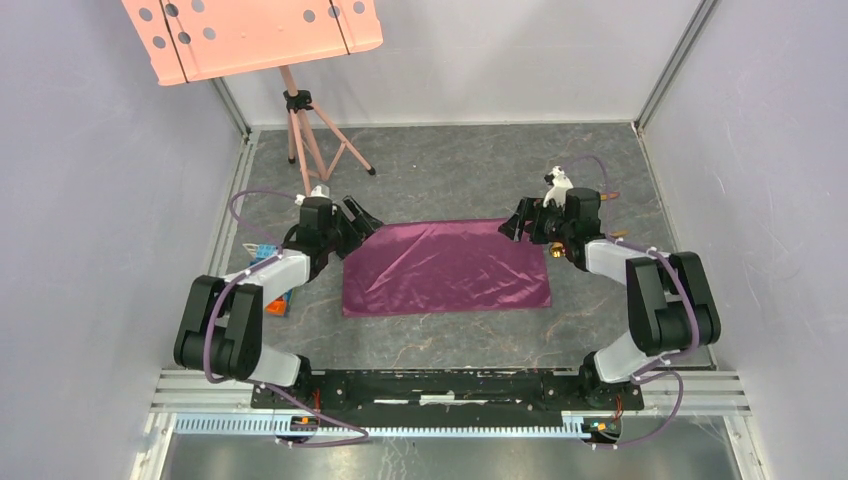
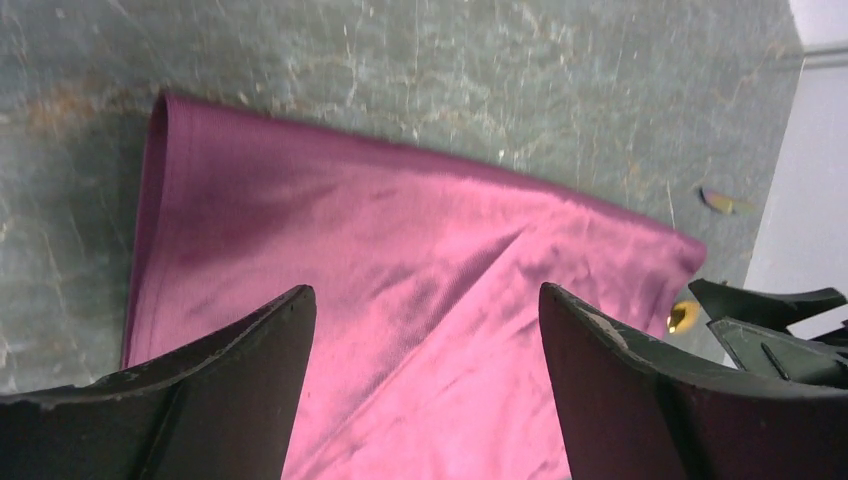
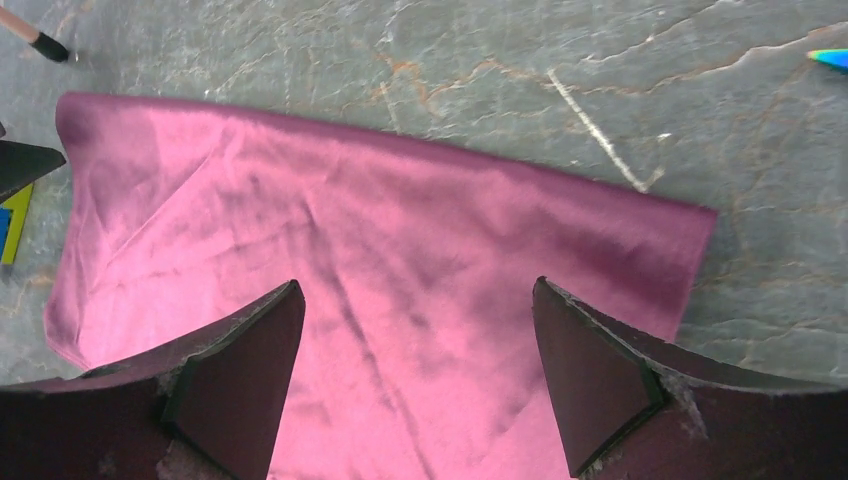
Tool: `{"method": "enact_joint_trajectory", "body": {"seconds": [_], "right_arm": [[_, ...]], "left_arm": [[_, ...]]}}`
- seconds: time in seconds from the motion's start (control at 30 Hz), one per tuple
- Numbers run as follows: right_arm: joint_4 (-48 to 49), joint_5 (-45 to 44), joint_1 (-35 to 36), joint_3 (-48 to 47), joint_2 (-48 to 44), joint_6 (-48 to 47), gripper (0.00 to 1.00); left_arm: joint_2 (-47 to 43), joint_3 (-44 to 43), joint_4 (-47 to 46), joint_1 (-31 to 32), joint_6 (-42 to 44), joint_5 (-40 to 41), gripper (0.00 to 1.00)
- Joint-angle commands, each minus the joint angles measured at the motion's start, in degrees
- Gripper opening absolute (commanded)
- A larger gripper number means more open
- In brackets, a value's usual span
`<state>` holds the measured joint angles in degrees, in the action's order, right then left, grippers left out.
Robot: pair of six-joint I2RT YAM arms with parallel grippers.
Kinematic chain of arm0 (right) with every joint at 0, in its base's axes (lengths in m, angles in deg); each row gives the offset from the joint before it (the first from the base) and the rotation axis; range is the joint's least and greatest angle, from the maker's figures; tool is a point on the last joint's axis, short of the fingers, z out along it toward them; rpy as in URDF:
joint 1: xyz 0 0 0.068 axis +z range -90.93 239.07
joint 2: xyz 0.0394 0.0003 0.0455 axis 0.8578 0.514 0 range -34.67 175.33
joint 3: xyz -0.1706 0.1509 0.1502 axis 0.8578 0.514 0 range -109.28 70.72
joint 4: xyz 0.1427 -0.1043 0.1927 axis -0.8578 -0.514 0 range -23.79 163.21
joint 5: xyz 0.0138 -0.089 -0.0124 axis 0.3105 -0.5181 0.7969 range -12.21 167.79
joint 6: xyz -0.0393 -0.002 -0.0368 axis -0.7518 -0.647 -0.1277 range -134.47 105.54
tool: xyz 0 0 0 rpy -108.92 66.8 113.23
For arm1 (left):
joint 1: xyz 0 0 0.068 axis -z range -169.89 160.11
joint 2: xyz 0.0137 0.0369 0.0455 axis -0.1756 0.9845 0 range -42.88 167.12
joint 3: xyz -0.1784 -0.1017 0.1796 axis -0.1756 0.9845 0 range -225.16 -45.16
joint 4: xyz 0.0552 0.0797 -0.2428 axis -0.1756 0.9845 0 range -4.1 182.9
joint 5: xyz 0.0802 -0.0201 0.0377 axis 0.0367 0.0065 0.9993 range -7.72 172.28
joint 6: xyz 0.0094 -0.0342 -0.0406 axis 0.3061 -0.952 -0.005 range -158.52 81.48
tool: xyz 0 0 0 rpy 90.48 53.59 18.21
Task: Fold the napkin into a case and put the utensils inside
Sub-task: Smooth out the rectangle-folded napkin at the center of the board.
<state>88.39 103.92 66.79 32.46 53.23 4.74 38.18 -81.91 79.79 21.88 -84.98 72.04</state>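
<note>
Left gripper (image 1: pixel 362 218) is seen spread wide and empty over the far-left corner of the napkin (image 1: pixel 445 268). Napkin is laid flat as a wide oblong on the table (image 1: pixel 450 170), between both arms. Right gripper (image 1: pixel 512 222) is spread wide and empty over the far-right corner.

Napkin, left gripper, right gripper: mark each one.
napkin (image 1: pixel 445 268), top view, middle of the cloth.
left gripper (image 2: pixel 425 292), left wrist view, gap midway between its open fingertips.
right gripper (image 3: pixel 418 285), right wrist view, gap midway between its open fingertips.
</note>
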Motion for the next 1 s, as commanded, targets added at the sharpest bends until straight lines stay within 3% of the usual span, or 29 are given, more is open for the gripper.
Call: {"method": "enact_joint_trajectory", "body": {"seconds": [0.0,0.2,0.3,0.5,0.73,0.83,0.97], "right_arm": [[10.3,7.0,-3.0,-1.7,5.1,2.6,0.90],[14.0,7.8,-5.3,-2.6,11.4,3.4,0.89],[10.8,5.9,-5.9,-3.2,12.4,0.9,0.89],[-1.0,-1.1,-4.9,-6.1,6.2,-3.1,0.89],[0.4,4.4,-1.2,-10.1,5.2,1.2,0.91],[2.2,6.0,-1.5,-10.6,8.0,2.7,0.91],[5.0,7.9,-2.3,-10.9,11.6,3.4,0.91]], "left_arm": [[2.8,-2.6,-11.2,0.1,-2.6,5.1,0.88],[8.0,-4.5,-10.3,0.0,-3.7,11.3,0.90],[9.2,-5.8,-3.4,-0.1,-3.9,17.2,0.91],[5.2,-8.4,5.0,0.3,0.9,20.9,1.00],[3.9,-17.5,11.2,4.9,5.3,14.0,1.00],[7.8,-19.5,9.1,5.7,3.6,7.9,1.00],[15.1,-22.2,8.3,5.5,1.0,6.6,1.00]]}}
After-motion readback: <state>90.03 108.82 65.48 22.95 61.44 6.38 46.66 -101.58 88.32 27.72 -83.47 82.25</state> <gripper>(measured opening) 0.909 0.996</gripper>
